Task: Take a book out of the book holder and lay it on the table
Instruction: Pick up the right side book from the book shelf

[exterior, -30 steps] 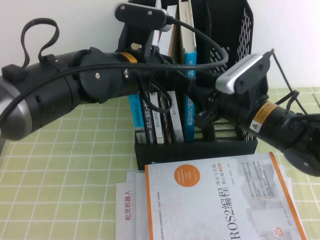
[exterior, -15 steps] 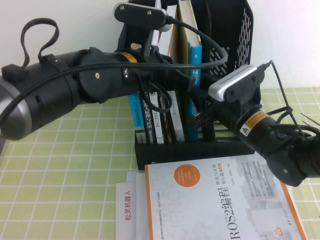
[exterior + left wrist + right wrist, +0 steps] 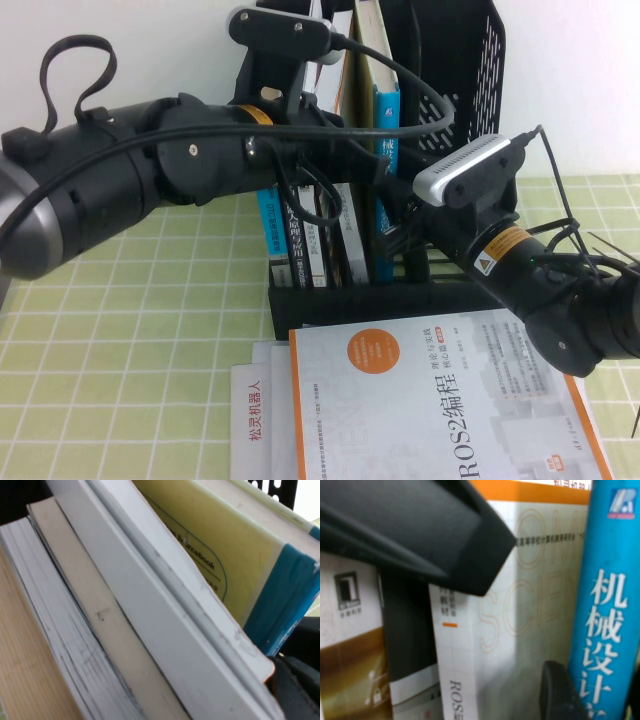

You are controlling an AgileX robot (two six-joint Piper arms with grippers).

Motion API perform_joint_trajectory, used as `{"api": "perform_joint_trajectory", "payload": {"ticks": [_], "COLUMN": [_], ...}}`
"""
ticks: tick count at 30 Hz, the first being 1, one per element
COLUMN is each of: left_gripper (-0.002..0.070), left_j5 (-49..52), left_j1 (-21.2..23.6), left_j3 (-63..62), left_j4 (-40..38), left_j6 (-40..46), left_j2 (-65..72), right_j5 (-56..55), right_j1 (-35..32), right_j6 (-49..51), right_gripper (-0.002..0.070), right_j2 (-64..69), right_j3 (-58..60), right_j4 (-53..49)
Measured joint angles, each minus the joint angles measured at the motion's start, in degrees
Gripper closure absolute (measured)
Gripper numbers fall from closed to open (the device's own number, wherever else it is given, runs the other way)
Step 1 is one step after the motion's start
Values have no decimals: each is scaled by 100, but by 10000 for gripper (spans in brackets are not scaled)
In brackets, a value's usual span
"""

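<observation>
1. Two grippers work at the rack. The right gripper (image 3: 392,228), centre of the high view, reaches in beside the book (image 3: 386,170); one dark fingertip (image 3: 560,692) sits against the blue spine, but whether the jaws are apart or clamped cannot be told.
2. The left gripper (image 3: 335,112), upper centre, is held still in front of the upright books; its jaws are hidden.
3. The book stands upright in the book holder (image 3: 455,80).
4. The grasp step seems in hand. Next: secure the spine, lift clear, lay it on the table (image 3: 130,380).
</observation>
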Motion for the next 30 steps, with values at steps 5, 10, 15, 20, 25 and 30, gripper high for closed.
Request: {"api": "perform_joint_trajectory", "payload": {"ticks": [5,10,15,20,25,30], "left_gripper": [678,678,678,678,678,678], "left_j5": [13,13,25,45,45,71], "left_j1": [0,0,0,0,0,10], "left_j3": [-4,-4,-4,-13,-13,-13], "left_j4": [50,140,163,163,166,166], "left_j6": [0,0,-19,-28,-28,-31], "left_j2": [0,0,0,-2,-2,-2], "right_j5": [13,390,1066,1658,1796,1542], "right_j1": [36,97,97,26,1,1], "right_j6": [-67,-447,-604,-642,-566,-337], "right_gripper": [395,408,418,374,371,429], "right_j2": [-12,-237,-517,-621,-570,-432], "right_j3": [0,22,54,54,54,54], "right_j4": [188,706,917,1104,1159,1159]}}
